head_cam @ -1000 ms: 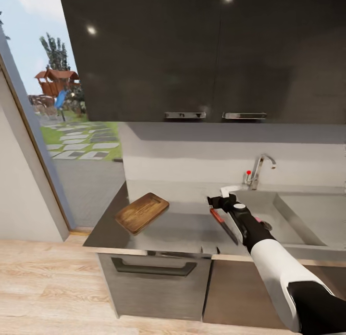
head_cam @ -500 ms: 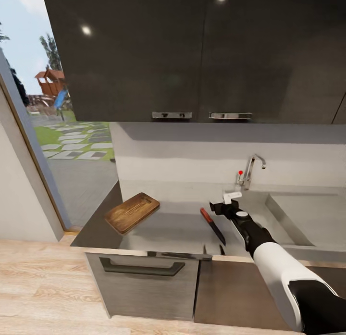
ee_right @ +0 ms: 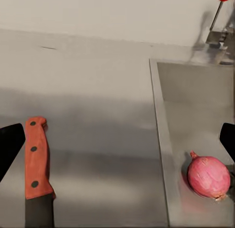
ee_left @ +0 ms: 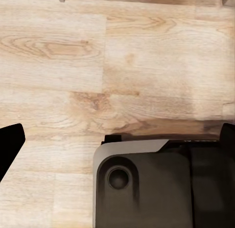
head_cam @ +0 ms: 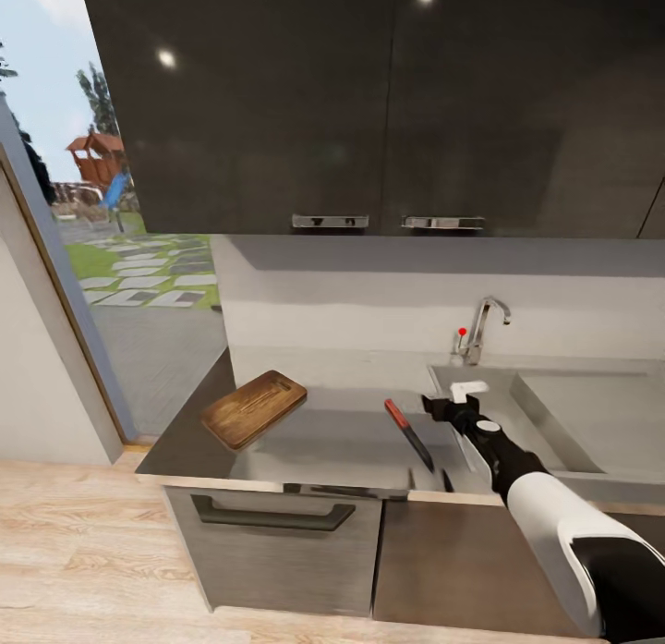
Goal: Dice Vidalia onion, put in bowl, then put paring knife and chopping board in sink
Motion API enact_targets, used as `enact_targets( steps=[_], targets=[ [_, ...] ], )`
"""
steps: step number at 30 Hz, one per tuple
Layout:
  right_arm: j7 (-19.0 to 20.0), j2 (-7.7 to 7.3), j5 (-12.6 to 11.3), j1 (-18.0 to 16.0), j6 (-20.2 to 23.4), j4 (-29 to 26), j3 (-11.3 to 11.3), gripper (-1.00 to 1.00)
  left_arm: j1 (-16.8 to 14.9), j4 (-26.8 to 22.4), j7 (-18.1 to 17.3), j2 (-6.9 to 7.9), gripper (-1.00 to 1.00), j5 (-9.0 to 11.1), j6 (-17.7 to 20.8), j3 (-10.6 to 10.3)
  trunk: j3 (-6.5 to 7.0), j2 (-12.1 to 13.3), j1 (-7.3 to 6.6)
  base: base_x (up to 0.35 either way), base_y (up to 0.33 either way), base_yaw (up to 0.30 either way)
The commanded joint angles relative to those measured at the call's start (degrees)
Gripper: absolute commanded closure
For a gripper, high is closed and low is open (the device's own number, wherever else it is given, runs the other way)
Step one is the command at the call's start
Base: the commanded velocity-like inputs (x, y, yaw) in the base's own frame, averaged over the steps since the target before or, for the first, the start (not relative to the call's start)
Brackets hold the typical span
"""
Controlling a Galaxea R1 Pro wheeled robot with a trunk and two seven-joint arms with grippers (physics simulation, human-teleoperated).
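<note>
The Vidalia onion (ee_right: 209, 176), a small pinkish-red ball, lies in the sink (ee_right: 196, 105) close to the basin's wall. The paring knife (head_cam: 408, 432) lies flat on the steel countertop (head_cam: 332, 436) just left of the sink (head_cam: 554, 422); its red-orange handle (ee_right: 35, 159) is seen in the right wrist view. My right gripper (head_cam: 451, 406) hovers open over the sink's left rim, between knife and onion, holding nothing. The brown chopping board (head_cam: 254, 407) rests at the counter's left end. My left gripper (ee_left: 117, 142) hangs open above the floor. The bowl is out of view.
An angular chrome tap (head_cam: 480, 330) with a red knob stands behind the sink. Dark wall cabinets (head_cam: 369, 108) hang above the counter. Left of the counter is a glass door (head_cam: 111, 256). The robot's dark base (ee_left: 161, 184) sits on the wooden floor (ee_left: 117, 56).
The head camera swung right in the first half second, shifting the whole picture left. Since then my right gripper has moved right, from above the knife to the sink's rim. Knife and board stay put.
</note>
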Motion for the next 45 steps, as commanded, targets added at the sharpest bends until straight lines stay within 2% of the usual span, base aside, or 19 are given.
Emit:
enact_targets(
  steps=[1, 7, 17, 20, 25, 45],
  targets=[
    [0.0, -0.14, -0.2, -0.1, -0.5, 0.3, 0.3, -1.0, 0.0, 0.0, -0.1, 0.0, -1.0, 0.0, -0.1, 0.0, -0.12, -0.1, 0.04, 0.0, 0.0, 0.0],
    [-0.6, -0.33, -0.2, -0.1, -4.2, 2.9, 0.3, -1.0, 0.0, 0.2, -0.1, 0.0, -1.0, 0.0, -0.1, 0.0, -0.12, -0.1, 0.04, 0.0, 0.0, 0.0],
    [-2.5, -1.38, -0.2, -0.1, -4.9, 3.7, 0.3, -1.0, 0.0, 0.3, -0.1, 0.0, -1.0, 0.1, -0.1, 0.0, -0.12, -0.1, 0.04, 0.0, 0.0, 0.0],
    [-3.4, -2.38, -0.2, -0.1, -4.9, 3.8, 0.3, -1.0, 0.0, 0.3, -0.1, 0.0, -1.0, 0.1, -0.1, 0.0, -0.13, -0.1, 0.04, 0.0, 0.0, 0.0],
    [-3.7, -3.06, -0.2, -0.1, -4.9, 3.8, 0.3, -1.0, 0.0, 0.3, -0.1, 0.0, -1.0, 0.1, -0.1, 0.0, -0.28, -0.1, 0.04, 0.0, 0.0, 0.0],
    [-3.6, -3.12, -0.2, -0.1, -4.9, 4.4, 0.5, -1.0, 0.0, 0.3, -0.1, 0.0, -1.0, 0.1, -0.1, 0.0, -1.81, -0.1, 0.04, 0.0, 0.0, 0.0]
  ],
)
